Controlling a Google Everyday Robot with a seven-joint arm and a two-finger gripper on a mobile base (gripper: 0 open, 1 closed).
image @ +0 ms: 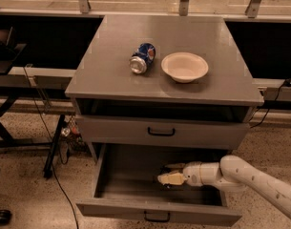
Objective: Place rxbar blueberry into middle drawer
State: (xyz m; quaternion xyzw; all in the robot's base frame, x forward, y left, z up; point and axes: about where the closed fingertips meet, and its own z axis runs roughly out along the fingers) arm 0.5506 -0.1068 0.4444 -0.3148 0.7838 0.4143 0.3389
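Observation:
The middle drawer (111, 175) is pulled out below the cabinet, a grey tray with side walls and a black curved handle (157, 217) on its front. My gripper (168, 176) reaches in from the right, low over the drawer floor near its middle. The white arm (250, 178) comes from the lower right over the drawer's right wall. The rxbar blueberry does not show as a separate thing; it is either hidden at the gripper or out of view.
On the cabinet top lie a crushed blue soda can (141, 57) and a white bowl (184, 67). A shut drawer front (161, 132) sits above the open drawer. Dark stands and cables (49, 142) are at the left.

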